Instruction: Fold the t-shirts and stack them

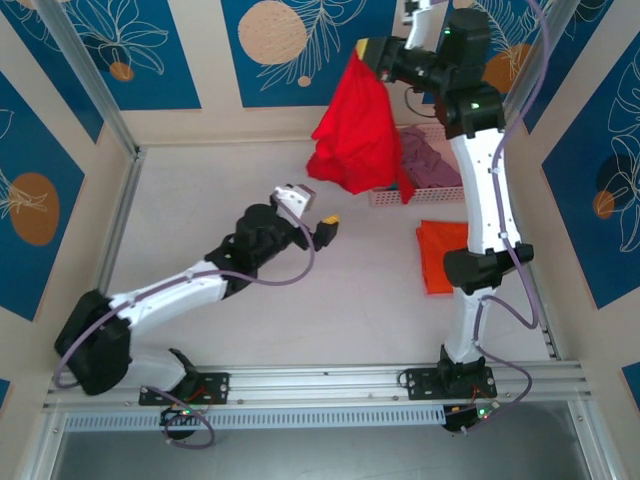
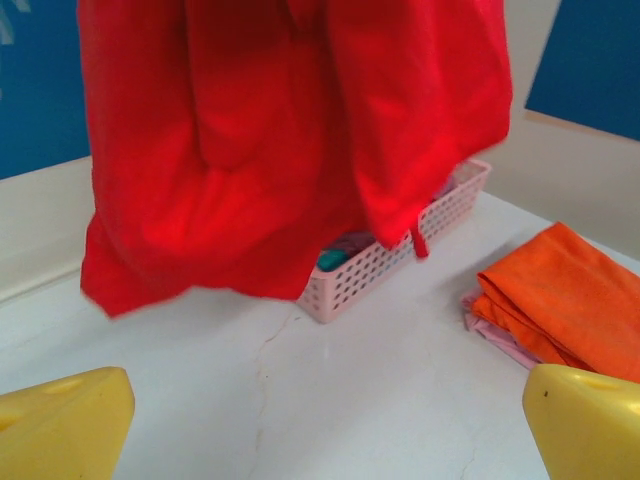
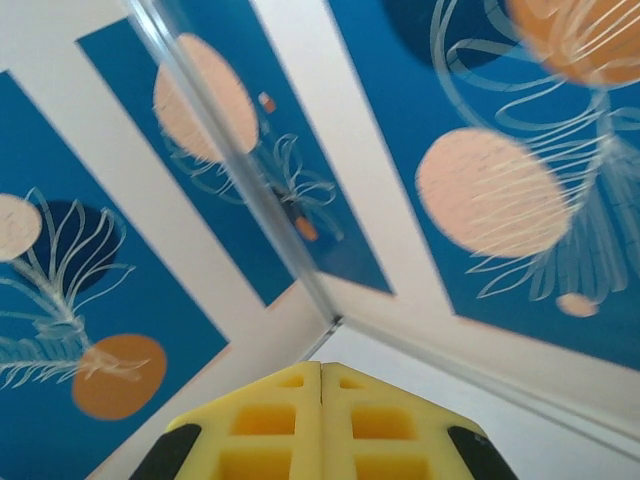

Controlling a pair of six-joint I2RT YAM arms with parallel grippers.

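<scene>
We are holding the red tee (image 1: 355, 130) aloft with the right gripper (image 1: 372, 52), whose jaws are pinching shut on a top edge of the cloth. The tee is hanging bunched at the far right, above the basket (image 1: 385, 197), clear of the table (image 1: 200, 200). The left gripper (image 1: 322, 225) is moving near the table's centre with its jaws spread wide and nothing in them, and it is facing the hanging cloth.

We are judging the step in hand to be lifting this tee out for spreading; folding is not yet begun. The next move is calling for the right gripper to open and let the tee drop on the table, so both arms can stretch the tee flat on the open table to the left.

The orange tee (image 1: 440, 255) is lying folded at the near right, partly behind the right arm; a pale pink layer is showing under it, and we cannot tell what it is. The mauve tee (image 1: 430, 160) and a teal scrap (image 2: 332, 258) are sitting in the basket, mostly covered. The red tee's sleeves and collar are hard to make out.
</scene>
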